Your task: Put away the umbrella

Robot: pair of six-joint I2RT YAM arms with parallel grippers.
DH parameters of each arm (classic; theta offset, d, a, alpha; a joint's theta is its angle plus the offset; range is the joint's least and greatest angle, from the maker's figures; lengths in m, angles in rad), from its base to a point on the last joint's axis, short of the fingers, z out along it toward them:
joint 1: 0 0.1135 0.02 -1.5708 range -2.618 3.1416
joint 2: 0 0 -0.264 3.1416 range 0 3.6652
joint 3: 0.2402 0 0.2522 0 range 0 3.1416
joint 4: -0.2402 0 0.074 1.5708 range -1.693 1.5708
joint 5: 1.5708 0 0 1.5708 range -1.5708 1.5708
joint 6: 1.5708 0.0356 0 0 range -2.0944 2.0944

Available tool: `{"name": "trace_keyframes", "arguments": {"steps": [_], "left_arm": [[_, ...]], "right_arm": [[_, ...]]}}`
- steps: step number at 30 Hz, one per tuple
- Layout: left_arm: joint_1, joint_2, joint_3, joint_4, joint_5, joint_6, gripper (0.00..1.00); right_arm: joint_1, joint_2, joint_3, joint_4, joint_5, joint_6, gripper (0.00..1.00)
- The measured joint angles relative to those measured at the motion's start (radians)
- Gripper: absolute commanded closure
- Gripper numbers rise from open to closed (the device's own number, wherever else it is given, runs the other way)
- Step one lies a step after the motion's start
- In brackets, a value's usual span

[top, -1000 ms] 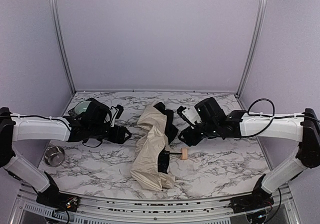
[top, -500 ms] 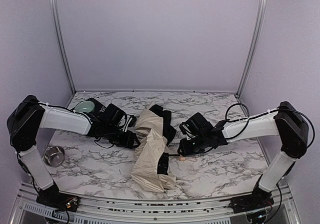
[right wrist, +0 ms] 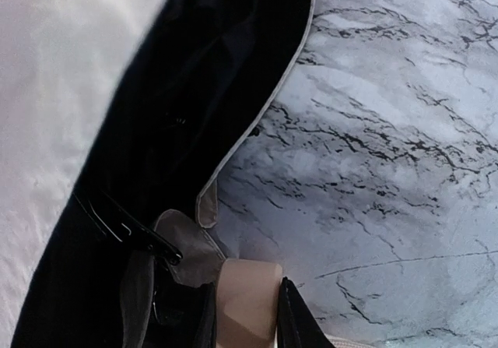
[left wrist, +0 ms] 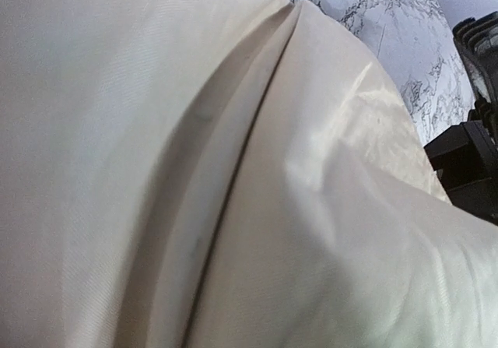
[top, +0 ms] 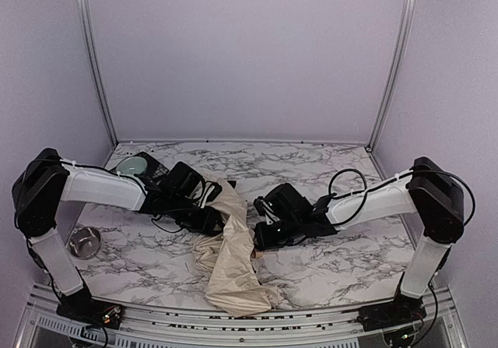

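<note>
The umbrella (top: 233,266) lies crumpled in the middle of the marble table, cream fabric outermost. My right gripper (top: 261,231) reaches in from the right. In the right wrist view it (right wrist: 246,300) is shut on the pale tan knob handle (right wrist: 247,290), with black fingers on both sides of the knob. Black lining (right wrist: 194,91) and cream cloth (right wrist: 47,130) lie beyond it. My left gripper (top: 212,217) is pressed against the upper left of the fabric. Cream fabric (left wrist: 233,169) fills the left wrist view and hides the fingers there.
A small steel bowl (top: 84,241) stands near the table's left edge beside the left arm's base. A pale green round object (top: 134,163) sits behind the left arm at the back left. The right arm's black head (left wrist: 475,153) shows at the left wrist view's right edge.
Both arms have moved inward onto the umbrella. The right gripper closed on the knob handle and carried it left. The fabric has bunched and shifted toward the front.
</note>
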Motion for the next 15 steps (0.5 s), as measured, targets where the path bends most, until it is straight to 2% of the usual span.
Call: {"name": "trace_keyframes", "arguments": {"steps": [7,10,15], "left_arm": [[0.018,0.0,0.055,-0.027,-0.015,0.044,0.55],[0.034,0.009,0.124,-0.051,-0.037,0.09,0.53],[0.093,0.026,0.184,-0.056,-0.088,0.15,0.34]], "right_arm": [[0.006,-0.031,-0.008,-0.027,0.05,0.013,0.73],[0.006,-0.06,-0.016,-0.042,0.05,0.01,0.66],[0.008,-0.155,-0.067,-0.024,0.02,-0.017,0.46]]}}
